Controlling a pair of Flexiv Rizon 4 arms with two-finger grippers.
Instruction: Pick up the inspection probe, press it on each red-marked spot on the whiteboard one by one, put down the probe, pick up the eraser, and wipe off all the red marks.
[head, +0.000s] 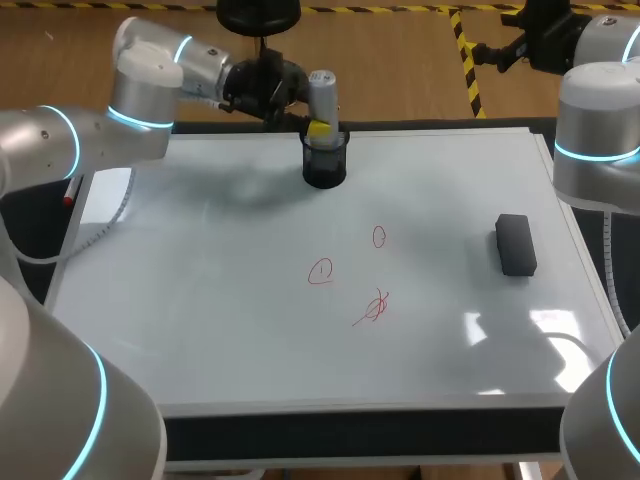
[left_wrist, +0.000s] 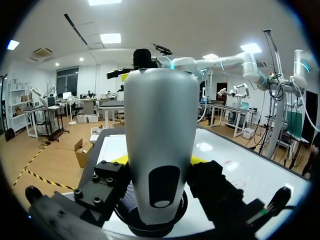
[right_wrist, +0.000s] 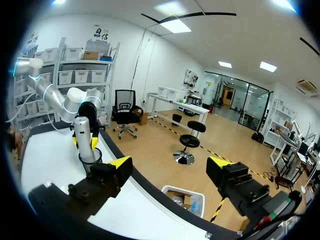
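**Probe gripped, not yet lifted**

The first step is in hand. The left gripper (head: 320, 129) sits at the far edge of the board (head: 200, 300), at 12 o'clock from the board's middle. Its yellow tips stand on either side of the probe (head: 322, 92). In the left wrist view both fingers appear to press the grey body from two sides, so I judge the grip made. The probe stands upright with its foot down in the black holder (head: 324, 165). The next move calls for a straight lift until the foot clears the holder's rim; a sideways pull too soon could tip the holder. After that the probe has to travel toward the near side to reach the marks.

On the white, glossy surface the scribble (head: 375, 306) is the nearest red mark. The circle (head: 320, 271) lies at 10 o'clock from it, and the small oval (head: 379, 236) lies at 12 o'clock from it. All three are close together and untouched. The eraser (head: 515, 244) lies flat at 3 o'clock from the oval, well apart from the marks and near the board's right edge.

Nothing stands between the holder and the marks, so the path looks free. The right arm (head: 595, 130) hangs at the far right corner. The right gripper (right_wrist: 170, 167) is spread wide and holds nothing.
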